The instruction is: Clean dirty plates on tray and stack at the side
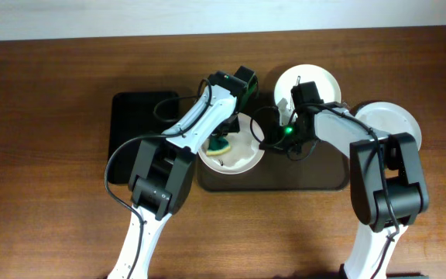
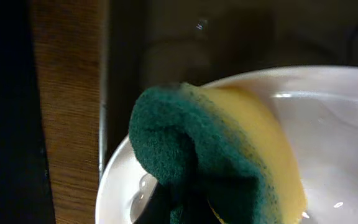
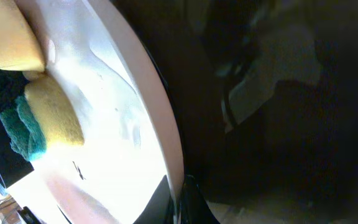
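- The left gripper point(image 1: 224, 141) is clenched on a folded green-and-yellow sponge point(image 2: 216, 155) and presses it onto the white plate point(image 1: 242, 159) at the left end of the brown tray point(image 1: 316, 174). This looks like the wiping step.
- The right gripper point(image 1: 271, 142) is clamped on that plate's right rim, most likely to stop it sliding or turning under the sponge.
- In the right wrist view a small dark mark point(image 3: 78, 169) shows on the plate just beside the sponge, so this plate does not look clean yet.
- The plate sits on the tray, tight against its left edge.
- A second plate point(image 1: 316, 77) lies at the tray's far edge; whether it rests on the rim or just behind it I cannot tell.
- A third plate point(image 1: 397, 120) lies by the tray's right end, partly under the right arm — it could mark the stacking spot.
- A smaller black tray point(image 1: 138, 124) sits on the wooden table point(image 1: 53, 194) to the left, apart from the work.
- The two wrists crowd close over one plate — the sponge has little room near the held rim.
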Tool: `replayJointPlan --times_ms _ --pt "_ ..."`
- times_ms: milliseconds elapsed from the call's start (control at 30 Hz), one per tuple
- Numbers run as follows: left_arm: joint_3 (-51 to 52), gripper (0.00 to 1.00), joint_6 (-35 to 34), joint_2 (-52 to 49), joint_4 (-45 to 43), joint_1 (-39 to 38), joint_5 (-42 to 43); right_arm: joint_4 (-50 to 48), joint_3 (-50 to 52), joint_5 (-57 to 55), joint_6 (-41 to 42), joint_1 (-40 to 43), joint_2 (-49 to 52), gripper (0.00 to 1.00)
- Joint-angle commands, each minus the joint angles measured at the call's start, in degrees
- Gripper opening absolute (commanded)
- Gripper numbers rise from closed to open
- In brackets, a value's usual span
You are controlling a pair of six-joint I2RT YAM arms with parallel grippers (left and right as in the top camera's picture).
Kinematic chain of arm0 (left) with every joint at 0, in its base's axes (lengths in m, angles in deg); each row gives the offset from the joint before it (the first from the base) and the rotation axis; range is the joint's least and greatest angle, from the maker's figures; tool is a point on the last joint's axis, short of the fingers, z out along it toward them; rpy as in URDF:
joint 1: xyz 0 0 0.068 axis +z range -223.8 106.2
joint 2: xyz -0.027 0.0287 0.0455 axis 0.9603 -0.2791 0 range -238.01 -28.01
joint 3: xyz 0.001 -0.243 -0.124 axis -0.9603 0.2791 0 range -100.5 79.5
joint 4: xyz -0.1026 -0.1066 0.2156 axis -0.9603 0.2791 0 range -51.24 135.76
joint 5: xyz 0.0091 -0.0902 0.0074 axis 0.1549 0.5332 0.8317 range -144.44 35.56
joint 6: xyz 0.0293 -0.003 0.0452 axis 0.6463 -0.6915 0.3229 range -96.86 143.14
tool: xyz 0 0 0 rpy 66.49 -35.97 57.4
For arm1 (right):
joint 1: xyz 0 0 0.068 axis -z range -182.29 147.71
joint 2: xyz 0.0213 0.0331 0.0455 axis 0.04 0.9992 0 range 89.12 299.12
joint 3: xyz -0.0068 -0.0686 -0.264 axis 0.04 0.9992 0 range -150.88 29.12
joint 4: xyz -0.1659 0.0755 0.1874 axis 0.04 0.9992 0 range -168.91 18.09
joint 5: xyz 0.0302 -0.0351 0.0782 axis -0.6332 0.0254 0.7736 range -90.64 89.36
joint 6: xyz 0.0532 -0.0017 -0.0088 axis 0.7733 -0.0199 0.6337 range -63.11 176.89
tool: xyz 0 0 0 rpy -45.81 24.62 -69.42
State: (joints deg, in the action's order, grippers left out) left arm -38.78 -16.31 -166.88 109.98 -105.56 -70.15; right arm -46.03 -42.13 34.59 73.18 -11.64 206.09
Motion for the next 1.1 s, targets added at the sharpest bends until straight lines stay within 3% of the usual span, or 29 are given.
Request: replayJointPlan --times_ms 0,100,167,200,267,367,567,667,767,867,1000,1067 --pt "1.2 0.00 6.1 -1.0 -0.7 2.2 2.7 0.3 0.7 0.3 -0.9 0.1 0.8 0.04" --pt "1.2 0.00 30.9 -1.0 -1.0 2.2 33.6 0.3 0.7 0.3 -0.9 0.1 0.8 0.04" --pt "1.2 0.00 41.2 -1.0 -0.5 2.2 47.1 0.3 0.7 0.3 -0.9 0.1 0.8 0.04" --pt "1.2 0.00 42.5 -1.0 -0.5 2.2 48.6 0.3 0.7 0.3 -0.9 0.1 0.8 0.04" --pt "1.2 0.00 42.2 -1.0 -1.9 2.4 47.4 0.3 0.7 0.3 -0.9 0.1 0.8 0.04" --pt "1.2 0.00 35.0 -1.0 -5.1 3.2 38.4 0.3 0.7 0.3 -0.9 0.1 0.8 0.04" --pt "1.2 0.00 14.0 -1.0 -10.3 3.6 2.8 0.3 0.7 0.3 -0.9 0.1 0.8 0.04" --pt "0.9 0.00 12.0 -1.0 -10.5 4.4 -3.4 0.3 0.7 0.1 -0.9 0.1 0.8 0.04" --pt "-2.9 0.00 12.0 -1.0 -6.5 6.5 -3.1 0.3 0.7 -0.1 -0.8 0.1 0.8 0.04" --pt "-10.5 0.00 12.7 -1.0 0.6 9.2 2.4 0.3 0.6 -0.4 0.3 0.0 0.8 0.04" --pt "-22.1 0.00 20.5 -1.0 8.8 11.7 13.8 2.6 -0.3 -4.8 1.4 0.0 -1.0 0.04" --pt "-27.6 0.00 22.6 -1.0 12.5 11.8 14.5 6.2 -1.4 -10.2 1.3 0.0 -3.7 0.04"
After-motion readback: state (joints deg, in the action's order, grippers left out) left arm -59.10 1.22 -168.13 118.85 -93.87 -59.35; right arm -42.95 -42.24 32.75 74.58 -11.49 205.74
